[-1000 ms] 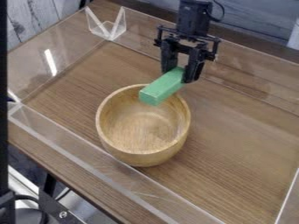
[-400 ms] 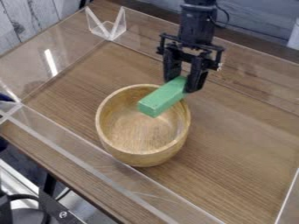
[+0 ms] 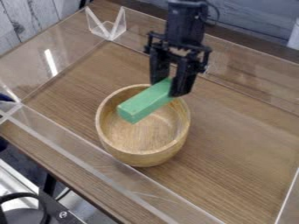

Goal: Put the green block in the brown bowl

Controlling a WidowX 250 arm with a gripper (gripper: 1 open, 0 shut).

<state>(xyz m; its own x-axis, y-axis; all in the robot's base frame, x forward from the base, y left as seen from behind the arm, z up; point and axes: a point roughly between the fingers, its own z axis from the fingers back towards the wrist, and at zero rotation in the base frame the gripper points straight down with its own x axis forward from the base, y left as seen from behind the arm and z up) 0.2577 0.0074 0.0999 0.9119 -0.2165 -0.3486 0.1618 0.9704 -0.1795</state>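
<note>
On my one camera feed, I can't make out any brand, label or writing. My gripper [image 3: 170, 77] has its fingers closed around the upper end of the green block [image 3: 146, 101], which slants down toward the lower left, over the brown bowl [image 3: 143, 128]. I can't tell whether the block touches the bowl; its free end sits over the bowl's interior, toward the left. Compared with the earlier frames, my arm [image 3: 186, 22] has come nearer the bowl and fills more of the upper middle. The block has travelled left and downward with it, from across the bowl's back rim to further over the opening. The bowl looks to be in the same spot on the wooden tabletop [image 3: 228, 144]. At the upper left I still see the clear pointed piece [image 3: 107, 22], and at the lower left the dark cable [image 3: 24, 197], both apparently unmoved.
</note>
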